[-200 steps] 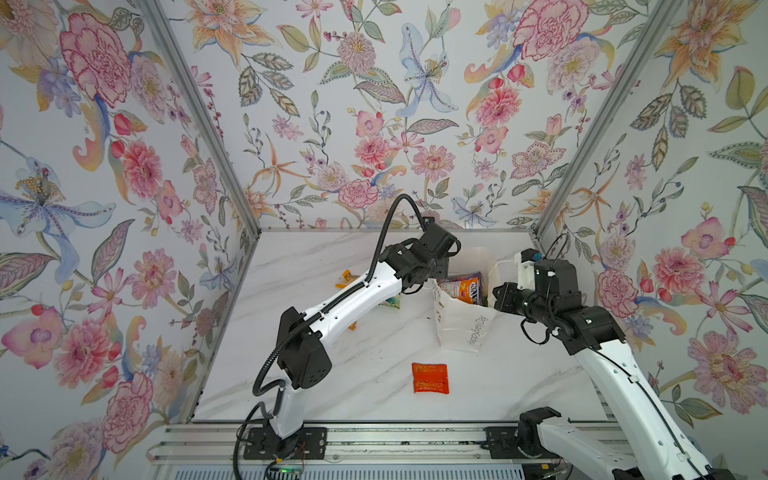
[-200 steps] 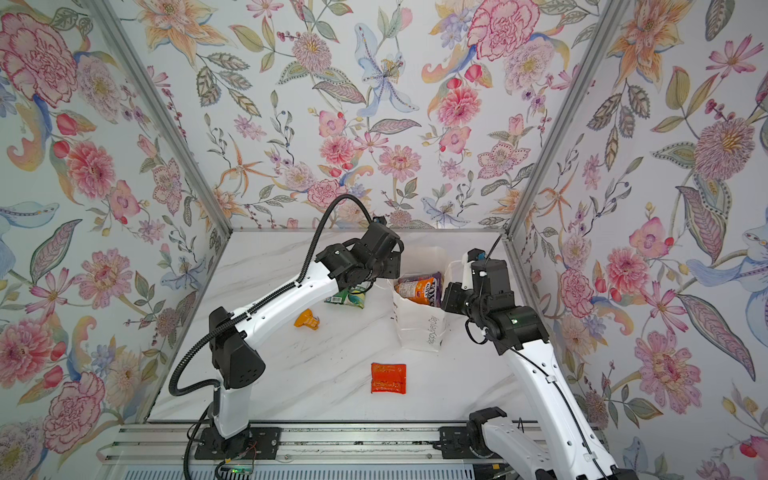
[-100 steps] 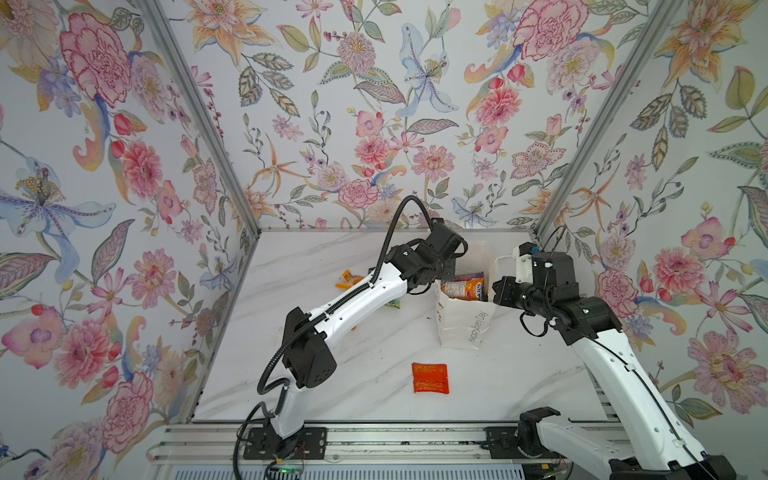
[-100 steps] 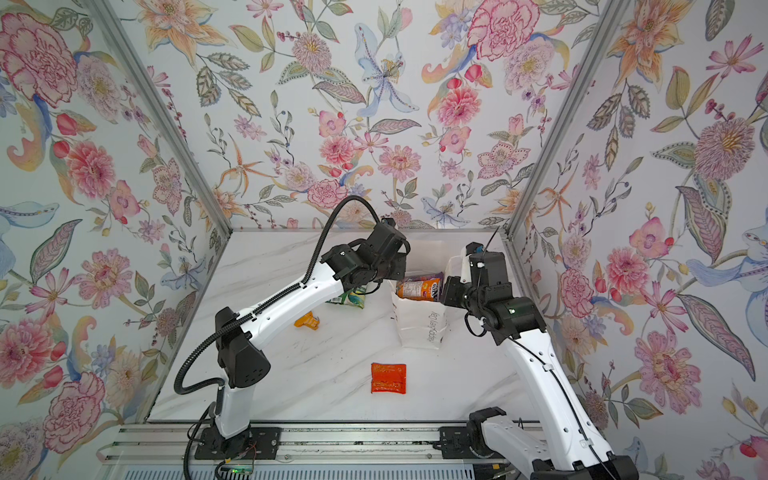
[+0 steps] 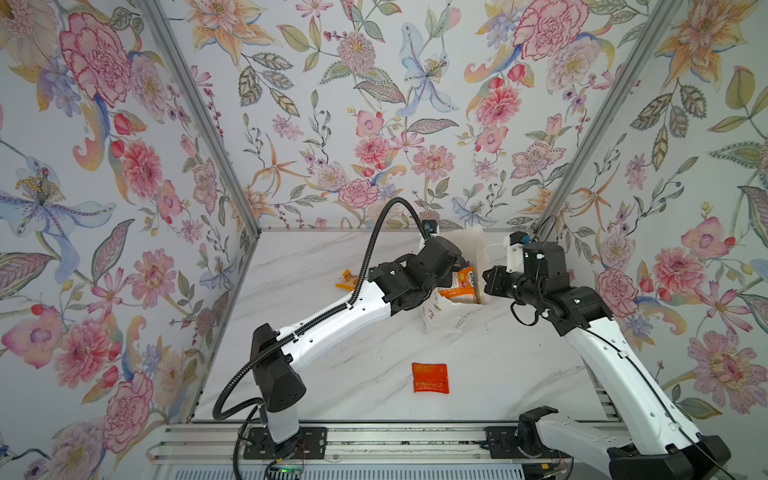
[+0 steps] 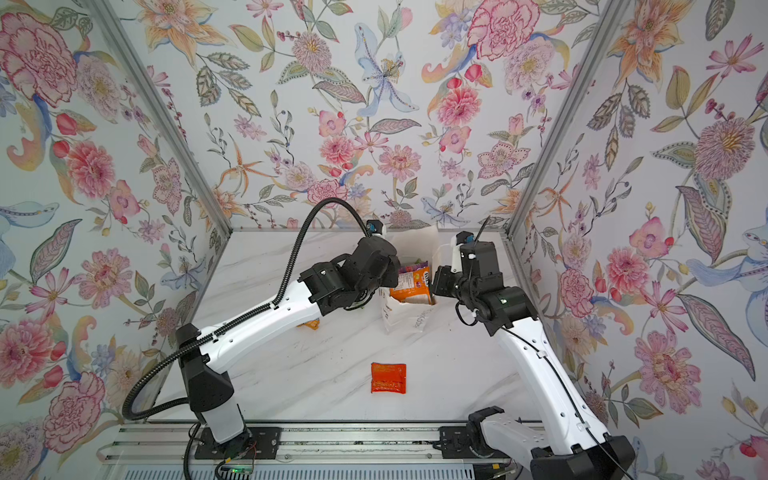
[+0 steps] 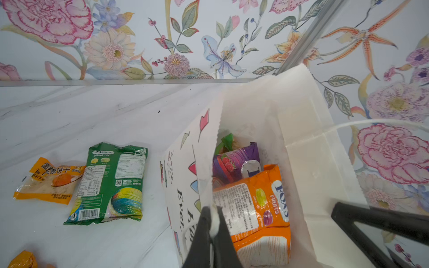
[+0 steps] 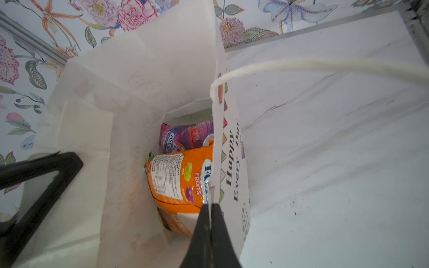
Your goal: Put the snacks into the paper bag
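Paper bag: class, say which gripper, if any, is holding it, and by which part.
Both hold it. The left gripper and the right gripper are each shut on the top rim of the paper bag, on opposite sides of its opening.

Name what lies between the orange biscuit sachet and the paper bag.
The green FOX'S packet lies flat between the orange biscuit sachet and the paper bag; the left wrist view shows it.

Table point(image 5: 320, 257): bag point(image 5: 453, 322), red sachet point(image 5: 430, 377), green pkt point(image 7: 109, 183), orange sachet point(image 7: 46, 183).
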